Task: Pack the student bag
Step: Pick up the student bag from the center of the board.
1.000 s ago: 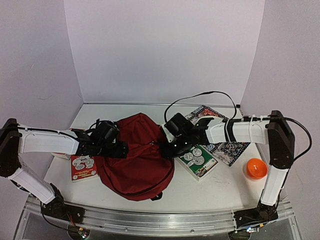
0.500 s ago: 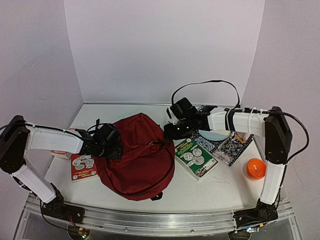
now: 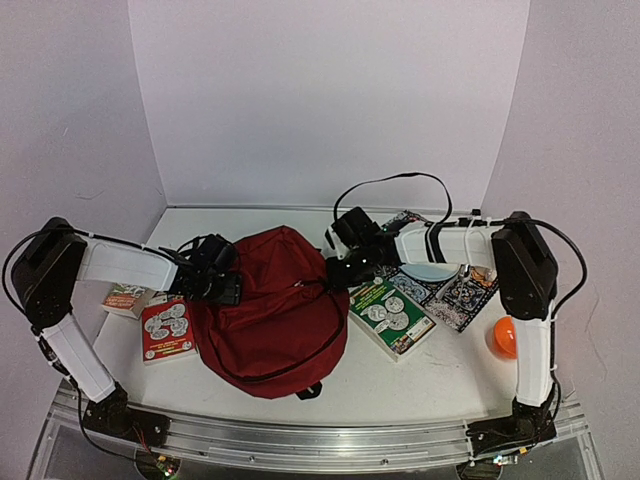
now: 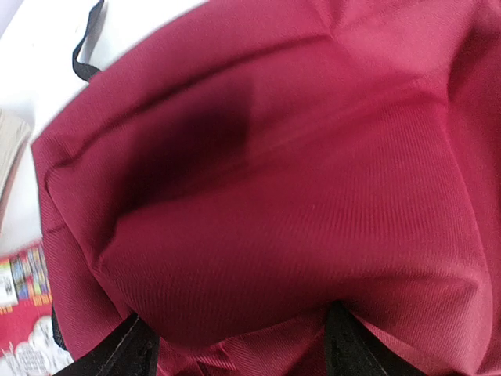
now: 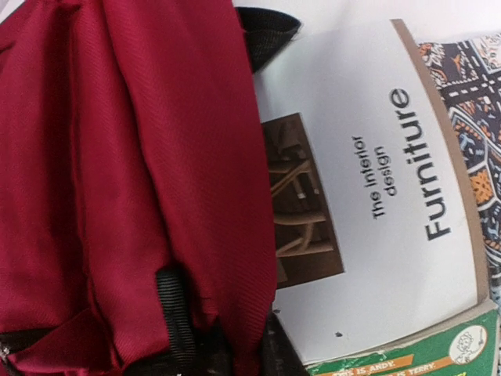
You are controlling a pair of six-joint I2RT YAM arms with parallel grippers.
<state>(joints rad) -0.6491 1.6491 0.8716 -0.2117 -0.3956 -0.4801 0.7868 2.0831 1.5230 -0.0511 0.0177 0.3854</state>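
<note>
The left fingers (image 4: 127,356) are spread wide at the left side of the backpack (image 3: 272,318), with a bulge of its red cloth filling the gap between them. Whether they squeeze it cannot be told. The right fingers (image 3: 345,271) are pressed close together on a fold of red cloth at the backpack's right edge, next to a black strap (image 5: 168,309).

The backpack lies in the middle of the counter (image 3: 425,378), its bottom toward the near edge.

A red book (image 3: 167,328) lies against the backpack's left side, toward the left edge of the counter. On the right, the cloth drapes over part of a white furniture book (image 5: 368,196), which rests on a patterned book (image 3: 465,292). A green book (image 3: 392,316) overlaps the white one's corner. An orange bowl (image 3: 505,337) sits near the right edge, partly behind the right arm.
</note>
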